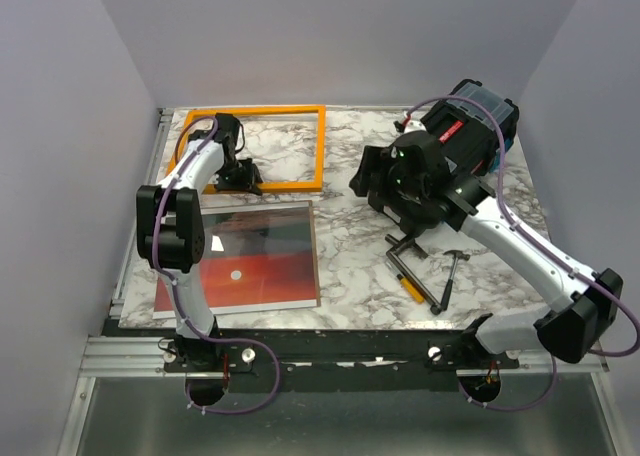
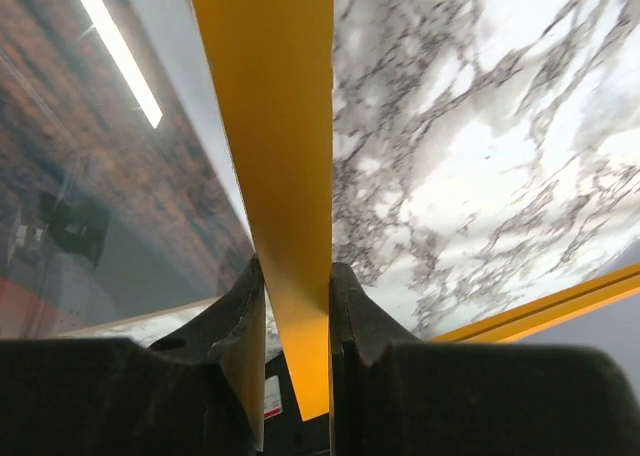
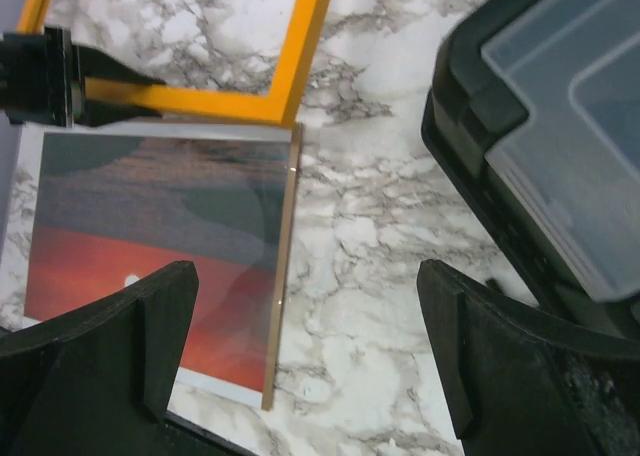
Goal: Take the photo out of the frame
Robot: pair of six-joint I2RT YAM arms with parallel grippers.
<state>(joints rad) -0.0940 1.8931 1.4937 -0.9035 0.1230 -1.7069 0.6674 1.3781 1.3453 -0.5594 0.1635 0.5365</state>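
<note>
You are pinching the near rail of the thin bright-orange rectangular frame (image 1: pixel 320 146) tight in your left gripper (image 2: pixel 297 276), at eleven o'clock on the white marble table (image 1: pixel 360 266). The flat sunset photo (image 1: pixel 255 256) is lying outside the frame at eight o'clock, just beside that rail. Your right gripper (image 3: pixel 305 276) is hanging wide open, gripping nothing, near the black plastic toolbox (image 1: pixel 470 126) at two o'clock.

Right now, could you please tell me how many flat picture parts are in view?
2. The frame is at the far left, its near rail pinched by the left hand; the photo lies flat just nearer, outside it. Anything beneath them would be hidden.
</note>
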